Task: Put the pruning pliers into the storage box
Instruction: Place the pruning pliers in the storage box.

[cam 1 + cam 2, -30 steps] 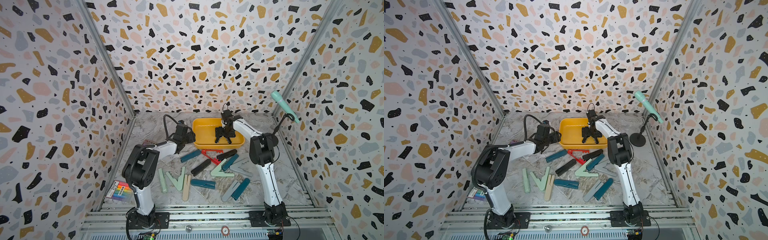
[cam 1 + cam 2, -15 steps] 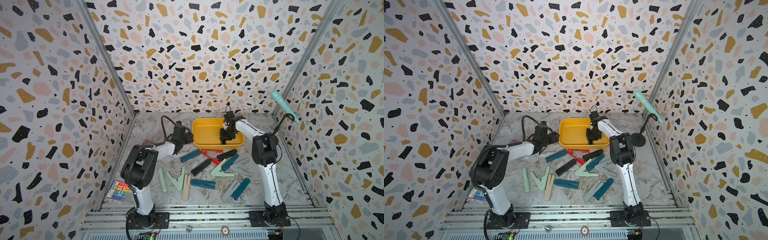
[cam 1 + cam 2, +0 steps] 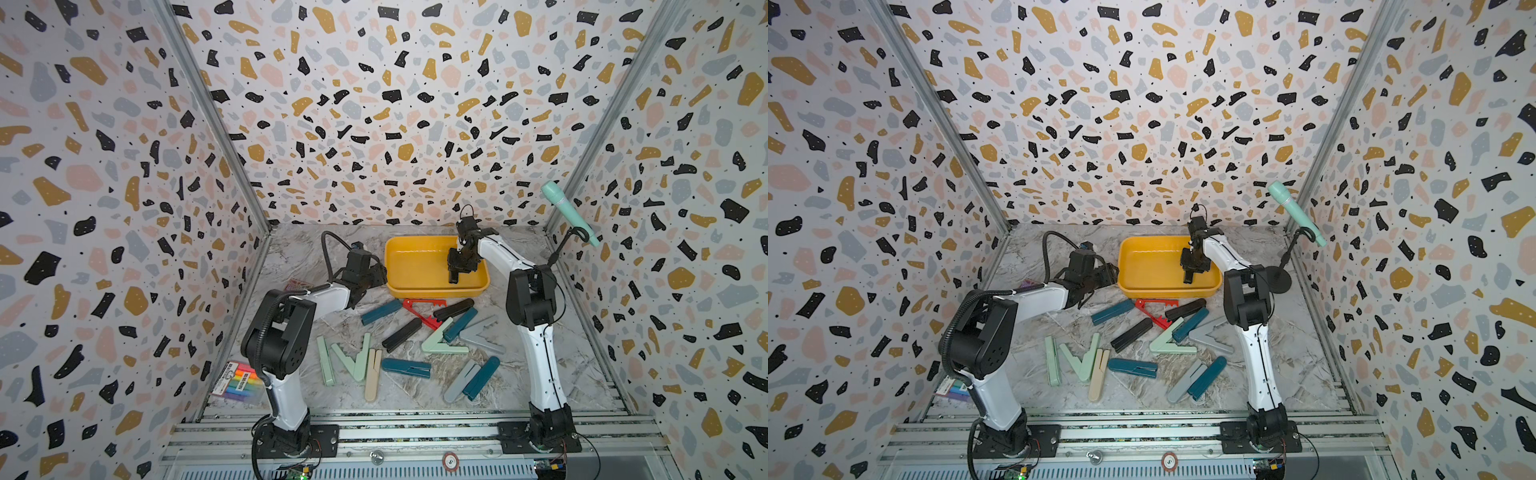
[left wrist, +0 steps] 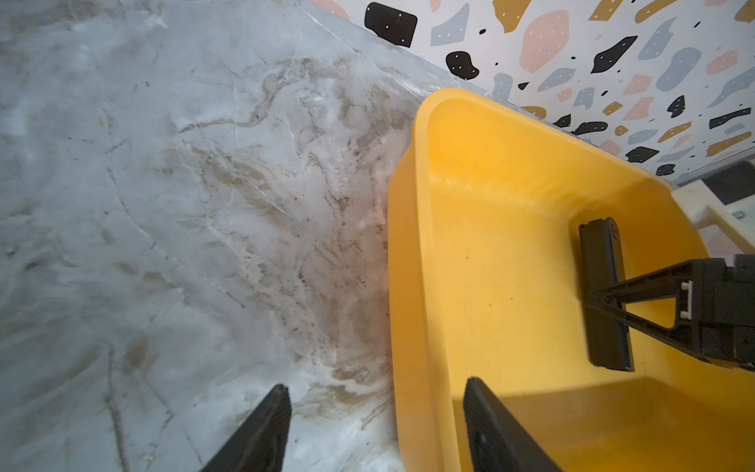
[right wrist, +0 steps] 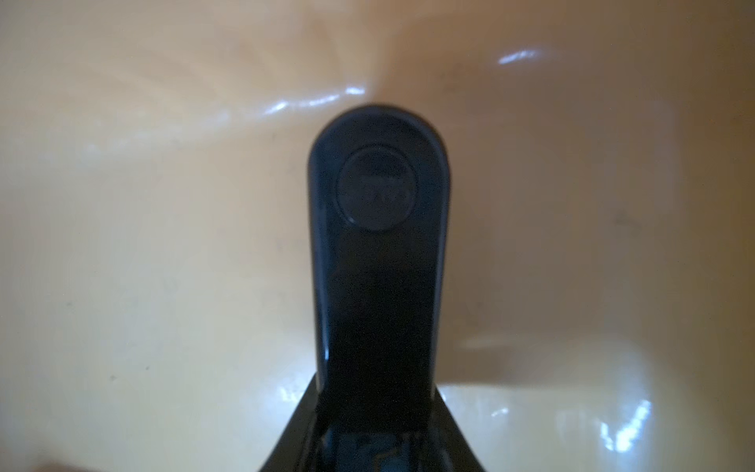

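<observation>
1. In the storage box (image 3: 436, 291), at the end nearer the right arm, the right gripper (image 3: 454, 275) comes down from above. Its jaws are closed across the width of a black pruning pliers (image 4: 598, 253), taken part-way along its length.
2. In the right wrist view the held tool's rounded hinge end (image 5: 378, 192) projects from between the fingers over the box's yellow floor, with its two arms folded together. Whether it rests on the floor or hangs just above it cannot be told.
3. The left gripper (image 4: 376, 384) stands at the opposite end wall of the box. Its jaws are well apart and hold nothing. One finger (image 4: 261, 429) is over the table (image 4: 163, 204) and the other finger (image 4: 490, 425) is inside the box, with the rim between them. Contact between the inner finger and the wall cannot be confirmed.
4. The loose pruning pliers lie scattered on the table in front of the box.
   - The red pliers (image 3: 424, 302) are spread open just beside the near wall.
   - The second black pliers (image 3: 453, 308) lie next to the red ones.
   - The teal pliers (image 3: 406, 368), the mint pliers (image 3: 436, 345) and the beige pliers (image 3: 372, 374) lie nearer the arm bases.
5. A microphone (image 3: 567, 212) stands on its stand by the right wall. A marker pack (image 3: 237, 380) lies beside the left arm.
</observation>
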